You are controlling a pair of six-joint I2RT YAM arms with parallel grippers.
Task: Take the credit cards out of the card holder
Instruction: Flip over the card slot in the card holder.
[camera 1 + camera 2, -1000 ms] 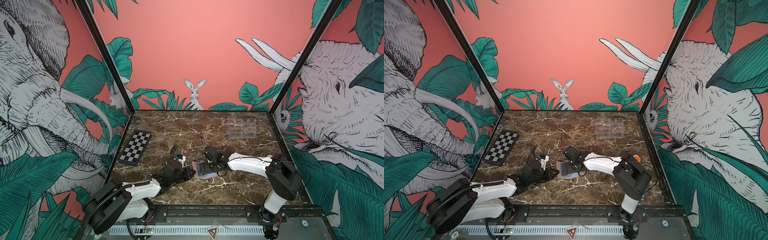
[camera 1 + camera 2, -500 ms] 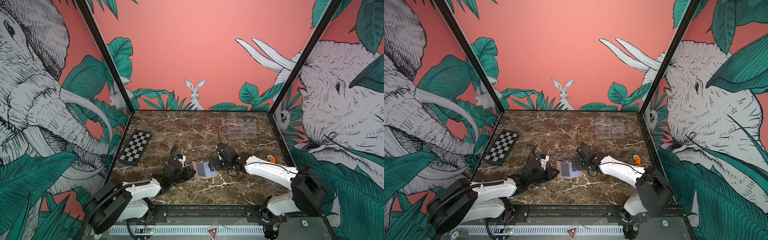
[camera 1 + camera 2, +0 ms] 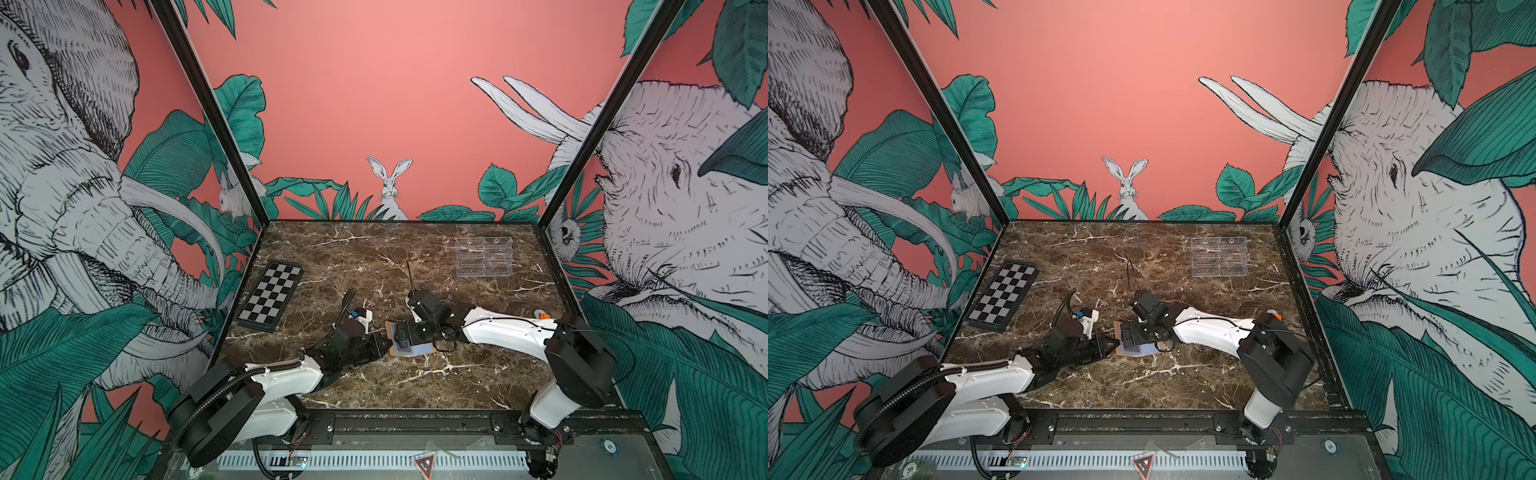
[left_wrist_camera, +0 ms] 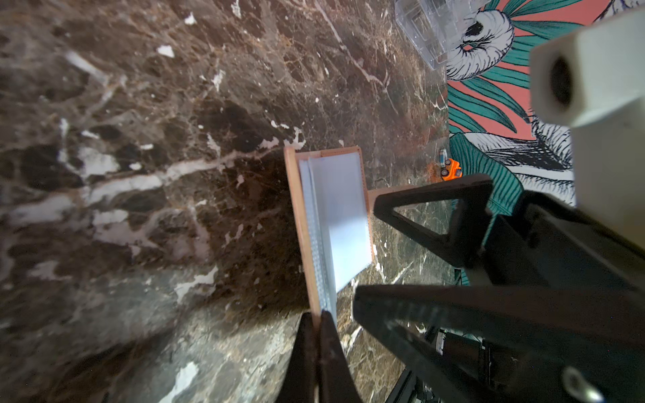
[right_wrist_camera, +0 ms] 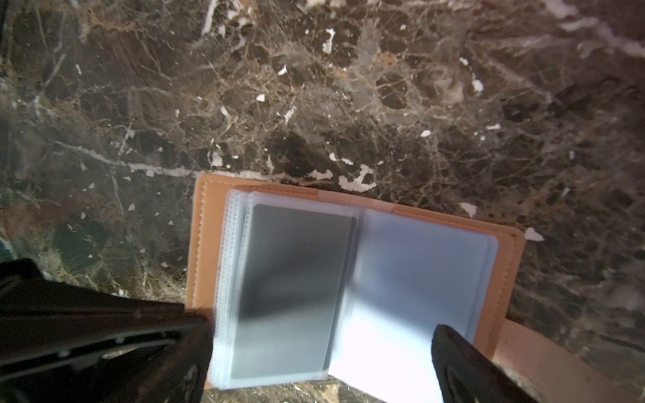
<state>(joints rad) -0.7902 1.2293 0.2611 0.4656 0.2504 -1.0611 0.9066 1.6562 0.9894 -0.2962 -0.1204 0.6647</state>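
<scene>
The tan card holder (image 3: 419, 352) (image 3: 1144, 351) lies open on the marble table, its clear sleeves showing. My left gripper (image 3: 388, 343) (image 3: 1111, 343) (image 4: 316, 315) is shut on the edge of its tan cover (image 4: 296, 216). My right gripper (image 3: 405, 338) (image 3: 1133, 334) (image 5: 321, 363) hangs open just above the card holder (image 5: 204, 244), one finger on each side of the sleeves. A dark grey credit card (image 5: 293, 286) sits inside one clear sleeve. The pale sleeve beside it (image 5: 419, 265) shows no card.
A black-and-white chequered board (image 3: 270, 297) (image 3: 1003, 295) lies at the left. A clear acrylic tiered stand (image 3: 483, 257) (image 3: 1219, 257) is at the back right. A small orange toy (image 3: 540, 314) (image 4: 451, 169) sits by the right wall. Printed walls close in three sides.
My right gripper drew off to the right of the card holder half a second ago and is now back over it, still open. The left gripper has kept its hold.
</scene>
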